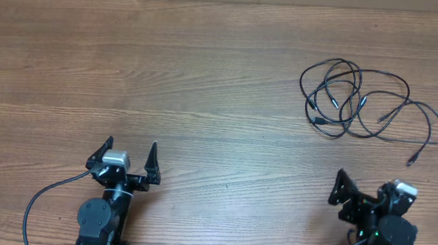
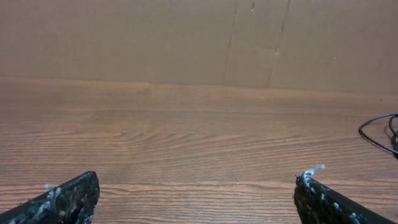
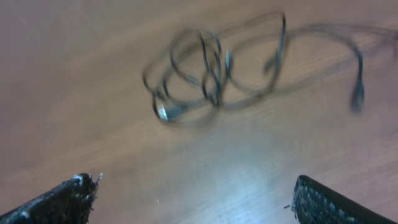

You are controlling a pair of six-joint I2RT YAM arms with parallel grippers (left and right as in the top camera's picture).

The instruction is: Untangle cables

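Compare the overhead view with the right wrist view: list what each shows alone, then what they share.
Overhead only: the left gripper, open, and both arm bases. Right wrist only: a blurred, low close-up framed by its own fingertips. Both: the cables tangled on the wooden table, and the right gripper, open and empty.

Black left arm (image 1: 103, 213) and right arm (image 1: 387, 235), pointed fingers (image 1: 153, 163) (tips flecked white), silver-grey wrist blocks (image 1: 114, 158), thick arm cable (image 1: 40, 199) at eight o'clock.

Right wrist view. Blurred black cables (image 3: 211, 81) lie in overlapping loops on the wooden table (image 3: 74, 106), one plug end (image 3: 357, 99) trailing right. The right gripper (image 3: 191, 185), fingertips spread wide, sits at the lower corners, clear of the loops.
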